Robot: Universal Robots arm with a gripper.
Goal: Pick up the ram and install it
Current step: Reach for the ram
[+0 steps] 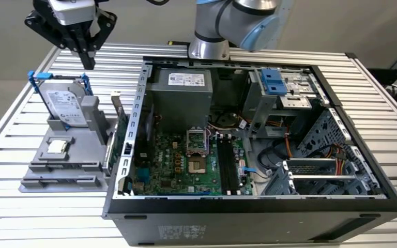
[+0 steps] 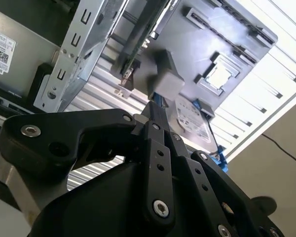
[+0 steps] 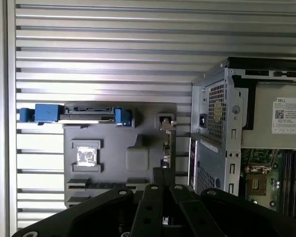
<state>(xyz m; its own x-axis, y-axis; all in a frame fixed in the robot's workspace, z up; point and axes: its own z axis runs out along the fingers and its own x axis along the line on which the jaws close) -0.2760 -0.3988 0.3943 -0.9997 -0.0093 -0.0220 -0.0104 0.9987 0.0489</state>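
Although the ram point(image 1: 116, 124) is the part to be picked up, it stands untouched on its long edge in a slot of the grey holder block point(image 1: 60, 170), at the block's near end in the exterior view. In the first wrist view the ram point(image 3: 172, 148) shows edge-on as a thin line at that same end of the block point(image 3: 113, 148).

The gripper point(image 1: 88, 63) hangs above the slatted table point(image 1: 40, 219), just past the block's far end in the exterior view and well apart from the ram. Its two black fingers point(image 2: 155, 128) are pressed together into one narrow tip, and nothing is between them. In the first wrist view the gripper point(image 3: 163, 174) lies over the block's side that faces the open computer case.

Also on the block, a silver hard drive point(image 1: 67, 106) in a blue frame stands upright at the far end. A small square chip point(image 1: 57, 146) lies flat in a recess near the block's middle.
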